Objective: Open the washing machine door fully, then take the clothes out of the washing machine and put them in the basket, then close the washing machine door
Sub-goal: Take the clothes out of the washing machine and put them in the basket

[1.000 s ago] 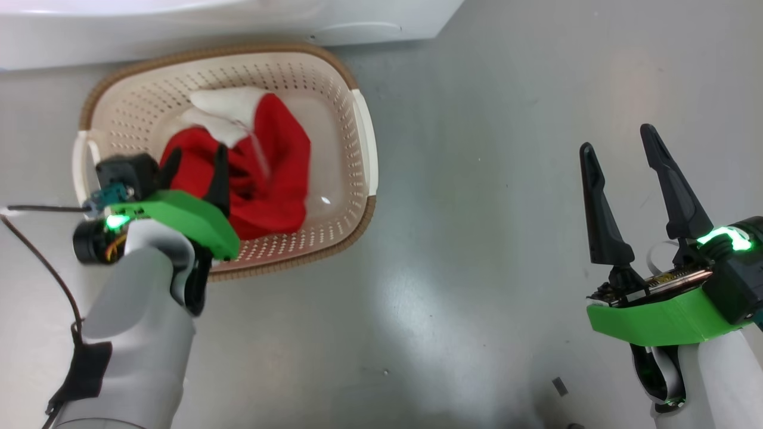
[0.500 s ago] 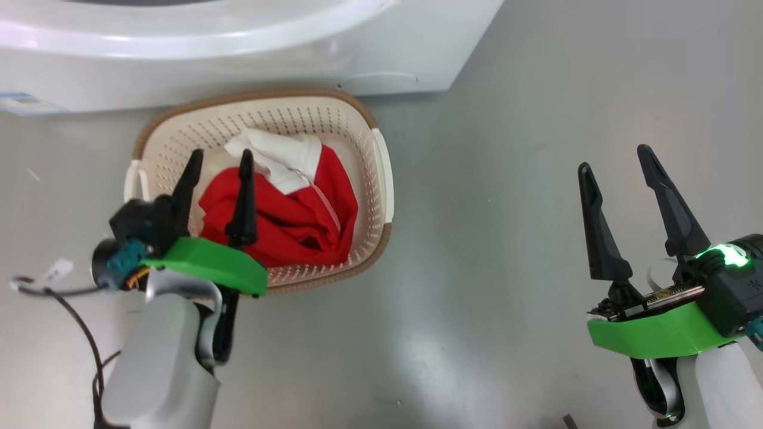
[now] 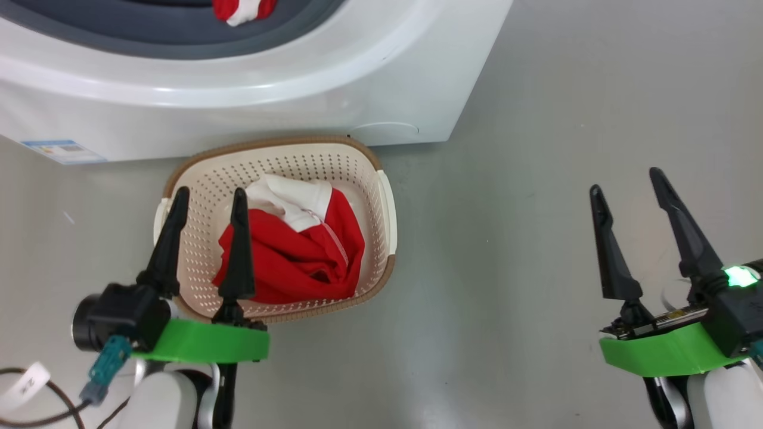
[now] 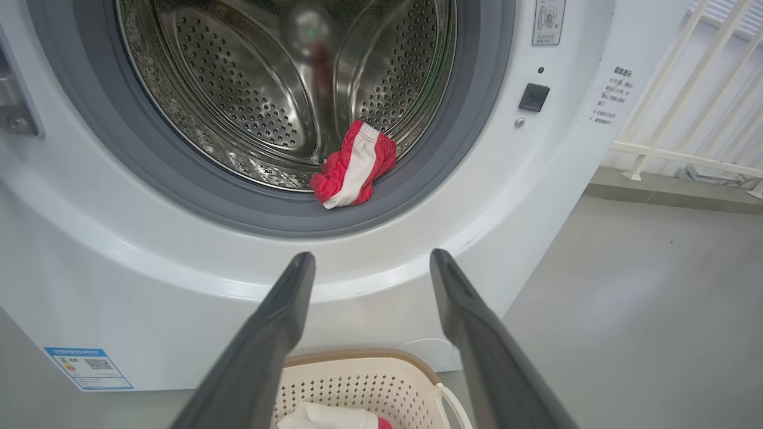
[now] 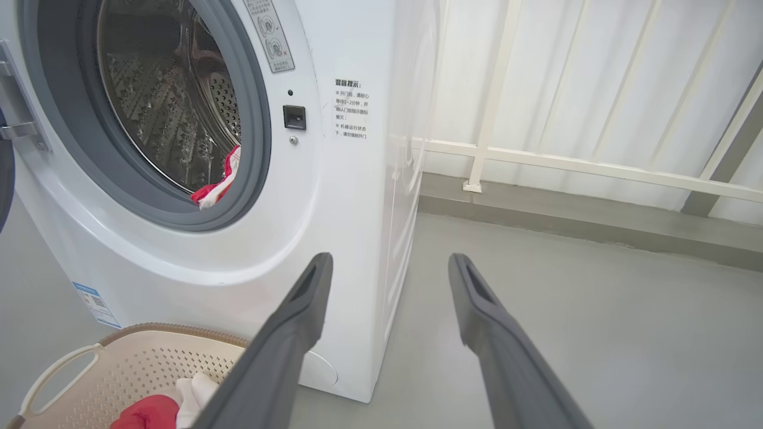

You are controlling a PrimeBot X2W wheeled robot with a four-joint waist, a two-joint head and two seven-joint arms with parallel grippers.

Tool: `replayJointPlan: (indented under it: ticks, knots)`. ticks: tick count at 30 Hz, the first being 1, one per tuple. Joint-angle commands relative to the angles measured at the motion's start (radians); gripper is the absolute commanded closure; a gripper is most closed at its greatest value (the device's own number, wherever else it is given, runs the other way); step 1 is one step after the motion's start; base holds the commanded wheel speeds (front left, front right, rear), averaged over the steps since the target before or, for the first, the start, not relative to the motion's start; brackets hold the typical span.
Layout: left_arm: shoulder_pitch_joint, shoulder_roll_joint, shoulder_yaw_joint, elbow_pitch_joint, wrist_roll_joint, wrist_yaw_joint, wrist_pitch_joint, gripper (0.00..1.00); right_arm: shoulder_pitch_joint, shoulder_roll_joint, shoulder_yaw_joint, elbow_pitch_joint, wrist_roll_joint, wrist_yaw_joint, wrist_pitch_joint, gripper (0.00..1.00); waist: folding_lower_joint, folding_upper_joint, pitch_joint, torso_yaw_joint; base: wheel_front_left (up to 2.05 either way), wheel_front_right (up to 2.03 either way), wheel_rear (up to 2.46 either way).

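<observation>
The white washing machine (image 3: 334, 89) has its opening uncovered; only the door's edge is in view. A small red and white piece of the clothes (image 4: 354, 173) lies on the grey gasket at the drum's lip. A larger red and white garment (image 3: 298, 256) sits in the cream basket (image 3: 386, 202) on the floor in front of the washer. My left gripper (image 3: 210, 192) is open and empty above the basket's near left part, apart from the garment. In the left wrist view its fingers (image 4: 280, 322) point at the washer front. My right gripper (image 3: 626, 180) is open and empty over bare floor, far right of the basket.
Grey floor (image 3: 506, 268) stretches to the right of the basket and washer. A white railing (image 5: 536, 155) runs along the wall behind the washer's right side. A blue label (image 3: 62, 152) marks the washer's lower front. A loose cable (image 3: 36, 393) hangs by my left wrist.
My left gripper has lifted out of the basket, off the red garment, staying open. The head camera has tilted up, bringing the washer opening into view. The right gripper has risen a little.
</observation>
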Motion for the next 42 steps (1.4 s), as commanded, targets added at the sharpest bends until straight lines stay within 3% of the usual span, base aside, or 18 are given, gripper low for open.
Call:
replayJointPlan:
  ticks: [1, 13, 24, 42]
  knots:
    - [0.03, 0.02, 0.031, -0.06, 0.015, 0.013, -0.004, 0.0, 0.019, -0.001, 0.005, -0.034, -0.013, 0.006, -0.006, 0.0, 0.0, 0.0, -0.025, -0.003, 0.0, 0.0, 0.0]
    - [0.162, 0.029, 0.052, -0.204, 0.065, 0.033, -0.005, 0.0, 0.067, -0.001, -0.015, -0.048, -0.008, 0.006, -0.006, 0.0, 0.0, 0.0, -0.117, -0.002, 0.0, 0.0, 0.0]
    - [0.288, 0.045, 0.084, -0.19, 0.066, 0.024, -0.005, 0.0, 0.151, -0.001, -0.025, -0.04, 0.004, 0.006, -0.006, 0.0, 0.0, 0.0, -0.249, -0.014, 0.0, 0.0, 0.0]
    - [0.456, 0.052, 0.117, -0.229, 0.04, 0.054, 0.007, 0.0, 0.255, -0.001, -0.017, -0.057, 0.01, 0.006, -0.006, 0.0, 0.0, 0.0, -0.374, -0.026, 0.0, 0.0, 0.0]
